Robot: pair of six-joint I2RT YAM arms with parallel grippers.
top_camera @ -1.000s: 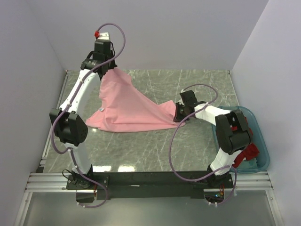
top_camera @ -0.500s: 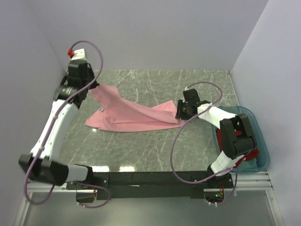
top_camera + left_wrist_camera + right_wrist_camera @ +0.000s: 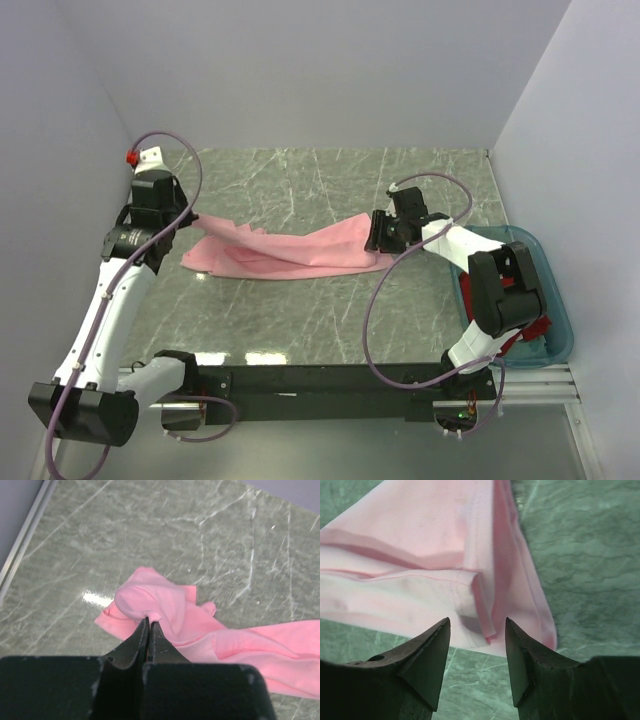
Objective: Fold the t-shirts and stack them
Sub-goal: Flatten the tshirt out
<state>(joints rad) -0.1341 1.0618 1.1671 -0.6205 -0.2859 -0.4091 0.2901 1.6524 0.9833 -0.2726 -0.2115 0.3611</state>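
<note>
Fingers, left gripper (image 3: 149, 621): pressed together, pinching a raised bunch of the pink shirt (image 3: 210, 635) at their tips.
Fingers, right gripper (image 3: 477, 625): parted, with nothing held. A folded hem corner of the pink shirt lies on the table just beyond the gap.
Left gripper, top view (image 3: 186, 221): at the left end of the pink shirt, near the table's left edge.
Right gripper, top view (image 3: 376, 236): at the right end of the pink shirt, low over the table.
Pink shirt (image 3: 290, 250): drawn into a long, creased band across mid-table between the two grippers. The left end is held high and the rest lies on the table (image 3: 300, 320).
Red shirt (image 3: 537, 322): inside the tub (image 3: 556, 300), partly hidden by the right arm.
Tub: teal, at the table's right edge, well apart from the pink shirt.
</note>
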